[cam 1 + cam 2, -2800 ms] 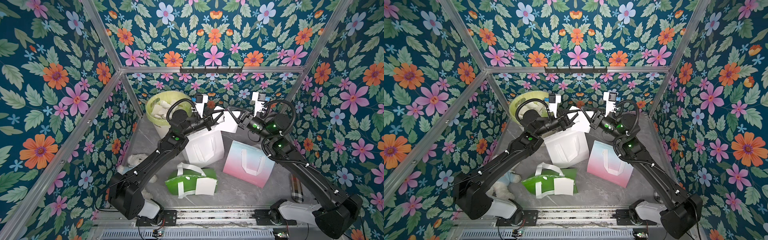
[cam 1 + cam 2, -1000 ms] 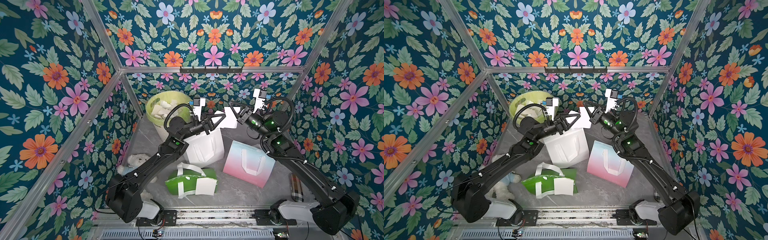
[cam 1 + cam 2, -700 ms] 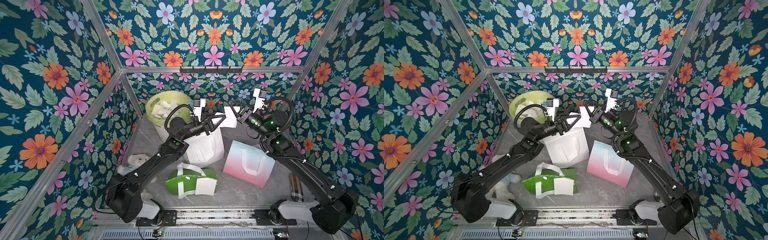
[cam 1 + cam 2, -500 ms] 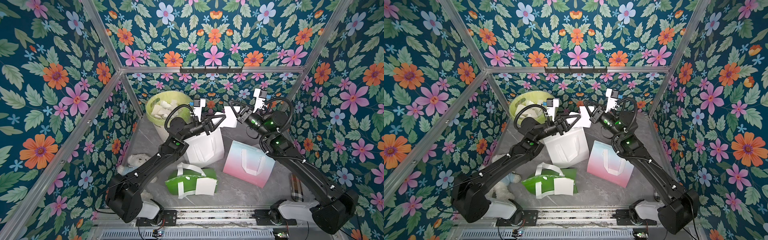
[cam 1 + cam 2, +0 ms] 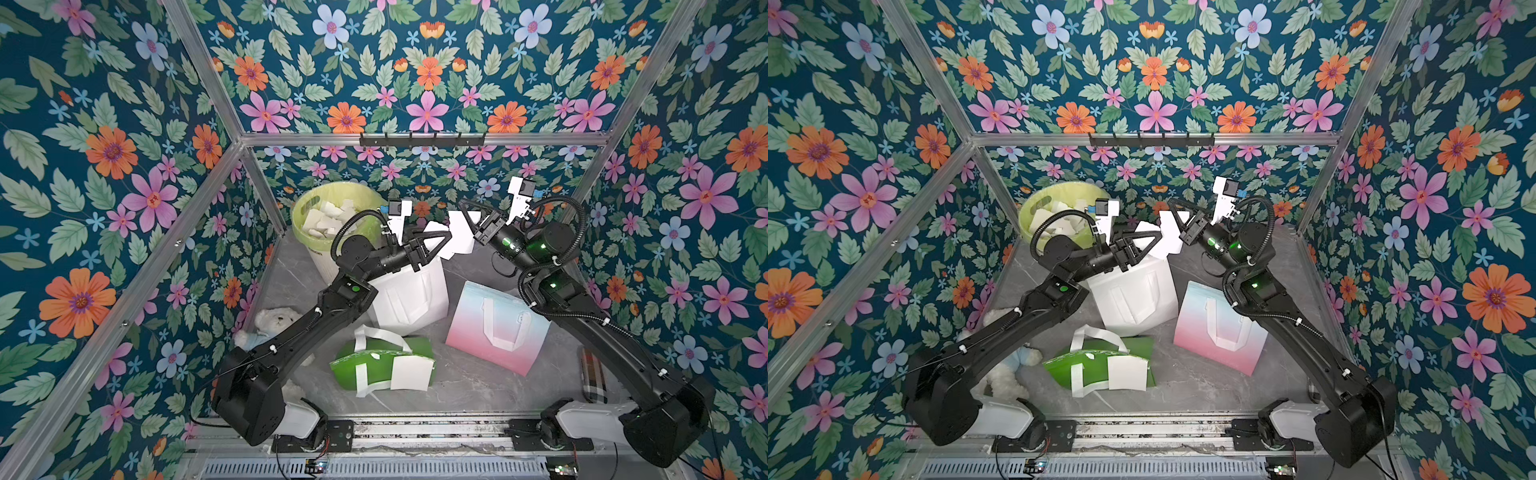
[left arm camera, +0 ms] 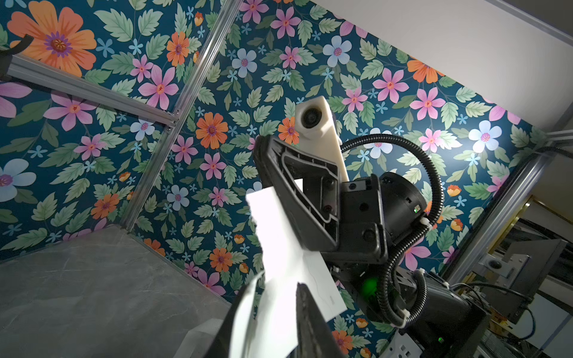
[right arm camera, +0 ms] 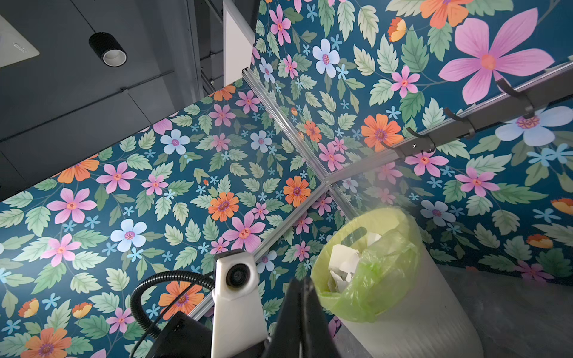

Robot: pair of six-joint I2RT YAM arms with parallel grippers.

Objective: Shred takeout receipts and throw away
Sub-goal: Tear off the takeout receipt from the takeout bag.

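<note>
Right gripper (image 5: 467,210) is clamped tight on 1 receipt (image 5: 461,239), holding it in the air higher than the white tote bag (image 5: 411,295). Left gripper (image 5: 445,243) is up there too, jaws a bit apart with the paper's edge loose between them. Another receipt (image 5: 407,374) lies on the green bag (image 5: 382,353) in front of the tote, and the bin (image 5: 321,261) of white scraps sits behind it.

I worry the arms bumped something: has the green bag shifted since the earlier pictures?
No. The green bag lies where it was, at the same gap from the front rail.
</note>
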